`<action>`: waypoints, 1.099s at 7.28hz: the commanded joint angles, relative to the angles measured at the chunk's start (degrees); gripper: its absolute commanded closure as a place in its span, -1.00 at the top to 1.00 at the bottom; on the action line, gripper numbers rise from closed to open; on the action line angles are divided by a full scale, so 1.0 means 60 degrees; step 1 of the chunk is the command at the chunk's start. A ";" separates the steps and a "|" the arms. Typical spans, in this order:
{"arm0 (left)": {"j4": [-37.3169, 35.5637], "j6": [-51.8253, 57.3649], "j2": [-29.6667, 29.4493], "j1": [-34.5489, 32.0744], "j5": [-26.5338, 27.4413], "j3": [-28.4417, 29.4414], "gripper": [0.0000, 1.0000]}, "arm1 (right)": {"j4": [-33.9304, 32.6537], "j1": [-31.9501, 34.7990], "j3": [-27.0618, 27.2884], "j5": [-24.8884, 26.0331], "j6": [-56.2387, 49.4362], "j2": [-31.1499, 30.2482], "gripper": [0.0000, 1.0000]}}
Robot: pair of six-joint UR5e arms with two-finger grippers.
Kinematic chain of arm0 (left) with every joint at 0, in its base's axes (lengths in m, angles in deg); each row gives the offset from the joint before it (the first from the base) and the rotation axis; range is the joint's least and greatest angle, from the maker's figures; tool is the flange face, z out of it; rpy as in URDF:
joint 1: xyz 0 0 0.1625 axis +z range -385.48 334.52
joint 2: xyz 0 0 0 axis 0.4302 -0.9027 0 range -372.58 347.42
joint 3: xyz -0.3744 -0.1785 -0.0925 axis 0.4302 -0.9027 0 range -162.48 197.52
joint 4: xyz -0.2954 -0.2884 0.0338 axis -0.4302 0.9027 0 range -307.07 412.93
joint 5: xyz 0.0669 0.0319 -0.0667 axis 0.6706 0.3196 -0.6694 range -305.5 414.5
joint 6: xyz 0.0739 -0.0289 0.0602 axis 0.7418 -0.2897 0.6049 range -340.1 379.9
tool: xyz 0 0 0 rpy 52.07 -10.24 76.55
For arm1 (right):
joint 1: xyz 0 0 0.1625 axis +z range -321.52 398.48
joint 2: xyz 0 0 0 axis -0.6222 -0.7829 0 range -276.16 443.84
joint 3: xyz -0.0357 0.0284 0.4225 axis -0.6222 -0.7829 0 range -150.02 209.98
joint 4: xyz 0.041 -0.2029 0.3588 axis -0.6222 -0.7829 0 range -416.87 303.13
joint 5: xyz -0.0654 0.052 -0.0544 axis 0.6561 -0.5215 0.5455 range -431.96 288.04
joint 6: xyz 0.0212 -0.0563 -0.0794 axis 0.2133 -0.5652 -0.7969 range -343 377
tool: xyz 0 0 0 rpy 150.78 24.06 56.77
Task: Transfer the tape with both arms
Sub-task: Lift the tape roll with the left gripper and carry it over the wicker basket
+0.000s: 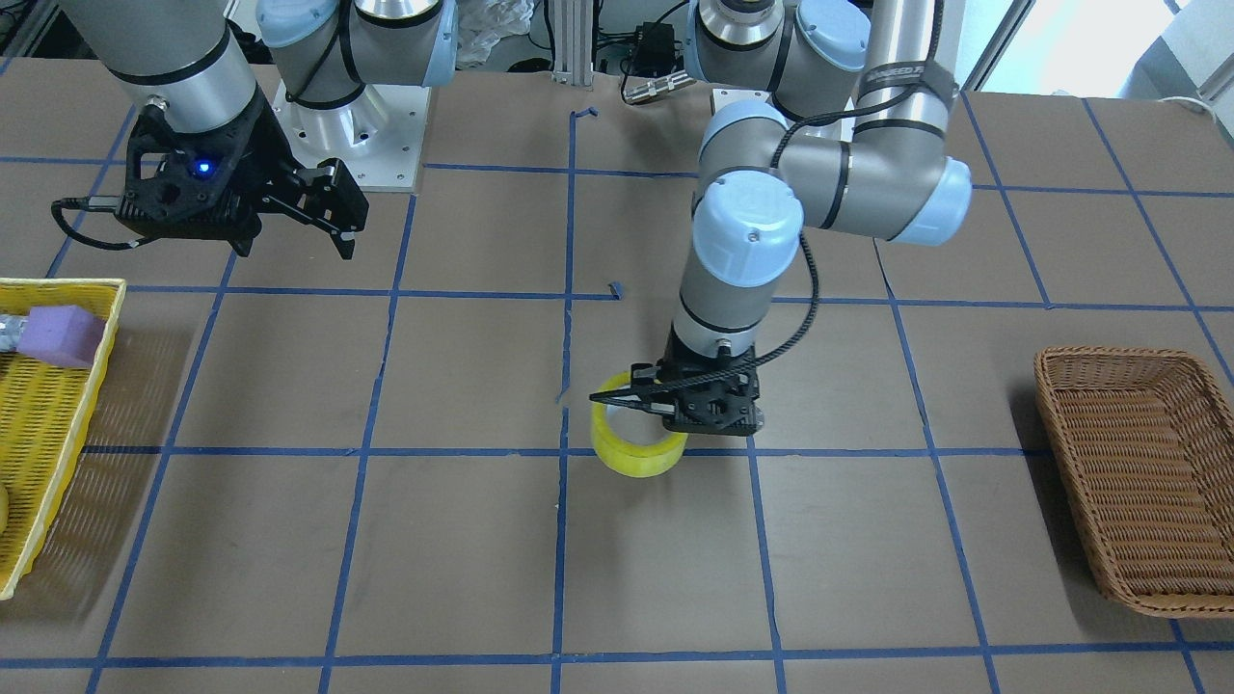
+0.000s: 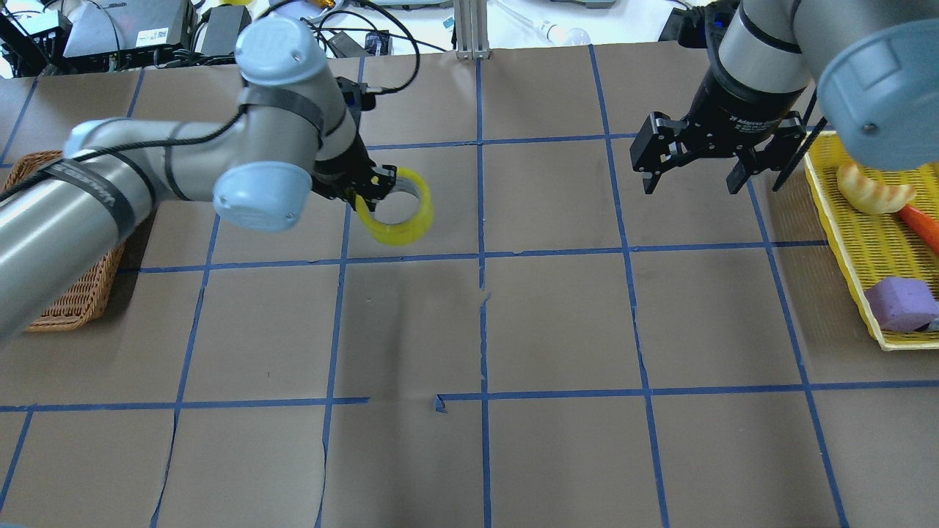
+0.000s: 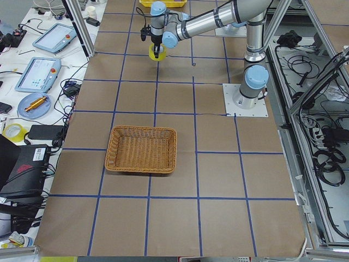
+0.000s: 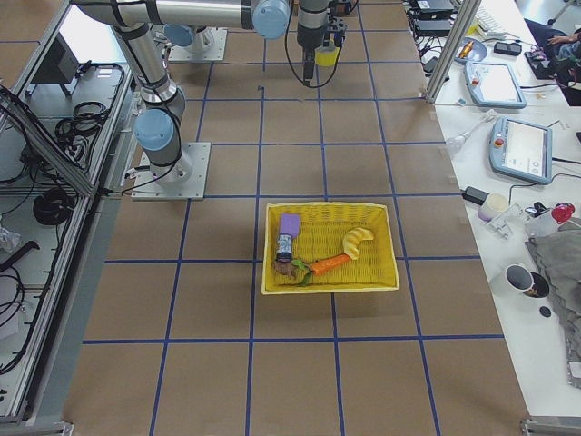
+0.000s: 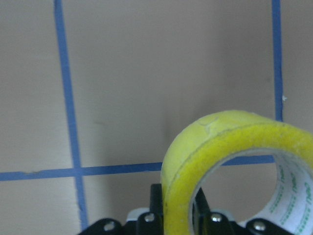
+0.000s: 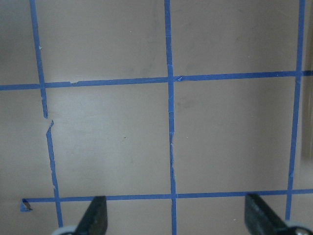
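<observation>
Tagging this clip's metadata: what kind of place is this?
Probably a robotics lab work cell: left arm and right arm bolted to a table marked with a blue tape grid, teach pendants on a side bench.

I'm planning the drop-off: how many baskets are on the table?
2. A brown wicker basket sits far out on the robot's left. A yellow basket, holding a purple sponge among other things, sits far out on its right.
</observation>
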 commanded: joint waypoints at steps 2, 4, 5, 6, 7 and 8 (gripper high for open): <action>0.2167 0.3362 0.0315 0.2782 0.0109 0.1923 -1.00 | 0.0146 -0.0007 -0.0014 -0.0003 0.0000 0.0000 1.00; 0.2189 0.5341 0.0141 0.4556 0.0021 0.2074 -1.00 | 0.0132 -0.0007 -0.0043 -0.0047 0.0000 0.0000 1.00; 0.2102 0.6324 0.0052 0.5173 -0.0037 0.2103 -1.00 | 0.0132 -0.0007 -0.0029 -0.0004 0.0000 0.0014 1.00; 0.2029 0.6479 -0.0021 0.5498 -0.0009 0.2147 -1.00 | 0.0132 -0.0007 -0.0028 -0.0003 0.0000 0.0014 1.00; 0.1709 0.7394 -0.0312 0.5864 0.0035 0.2293 -1.00 | 0.0132 -0.0007 -0.0014 -0.0003 0.0000 0.0014 1.00; 0.1300 0.8274 -0.0808 0.6535 0.0006 0.2512 -1.00 | 0.0132 -0.0007 -0.0028 -0.0018 0.0000 0.0014 1.00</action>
